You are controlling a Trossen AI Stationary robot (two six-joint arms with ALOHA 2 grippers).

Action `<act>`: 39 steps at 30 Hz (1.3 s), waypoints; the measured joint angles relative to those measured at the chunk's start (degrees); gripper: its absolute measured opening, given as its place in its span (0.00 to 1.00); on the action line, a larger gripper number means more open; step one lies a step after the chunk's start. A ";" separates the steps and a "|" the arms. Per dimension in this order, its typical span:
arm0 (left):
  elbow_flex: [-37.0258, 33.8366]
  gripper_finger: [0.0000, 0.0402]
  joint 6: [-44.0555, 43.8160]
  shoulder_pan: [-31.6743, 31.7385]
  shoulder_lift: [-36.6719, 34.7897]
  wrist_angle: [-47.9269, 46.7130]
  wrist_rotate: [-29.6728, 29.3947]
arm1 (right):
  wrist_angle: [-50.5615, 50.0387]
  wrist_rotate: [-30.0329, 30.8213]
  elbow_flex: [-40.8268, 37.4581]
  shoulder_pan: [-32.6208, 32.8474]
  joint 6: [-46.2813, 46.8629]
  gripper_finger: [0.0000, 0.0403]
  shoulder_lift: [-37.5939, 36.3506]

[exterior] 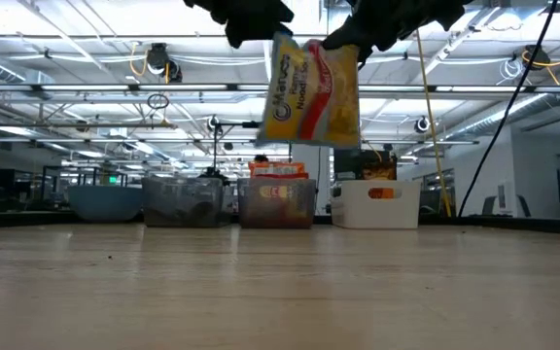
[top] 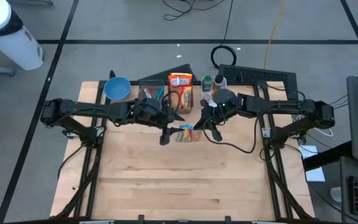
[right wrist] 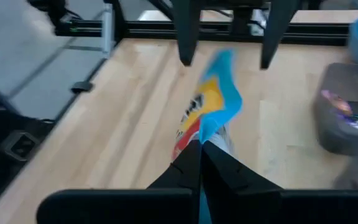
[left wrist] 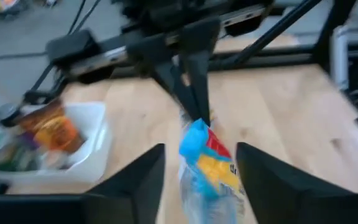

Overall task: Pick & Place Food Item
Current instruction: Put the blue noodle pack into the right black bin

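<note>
Pick done: noodle packet [exterior: 311, 89] airborne above counter [top: 185, 180] centre, right tool [right wrist: 199, 148] pinched on its edge. Left tool [left wrist: 199, 163] spread wide around packet's other end, no grip that I see. Placement pending; I can't tell destination.

On the noodle packet [exterior: 311, 92] I read a vertical brand line beginning "Maruc", its end hidden, and beside it the word "Noodl", cut off by a fold. In the left wrist view I make out only the letters "dr" on the packet. Print on the other packages is too small for me to read.
</note>
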 joint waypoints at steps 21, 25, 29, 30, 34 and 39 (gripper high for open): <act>-0.45 0.75 0.19 3.43 -16.52 -20.23 -6.13 | -0.30 4.76 0.00 -0.42 -0.10 0.00 -0.37; -9.16 0.75 -1.12 4.41 -23.33 -11.87 -6.10 | -0.35 7.42 0.00 -0.42 -1.25 0.00 -0.37; -20.43 0.75 -4.83 5.64 -31.32 0.11 -3.57 | -0.17 7.42 0.00 -0.93 -1.64 0.00 -0.37; -23.29 0.75 -5.89 5.84 -32.93 2.32 -2.93 | 0.06 7.51 0.00 -1.21 -1.79 0.00 -0.37; -33.23 0.75 -9.02 6.32 -37.40 14.88 -1.16 | -1.07 8.80 1.78 -1.94 -2.19 0.00 -0.32; -41.66 0.75 -11.71 6.38 -38.60 28.92 -1.15 | -3.72 8.81 8.15 -3.01 -3.14 0.00 1.61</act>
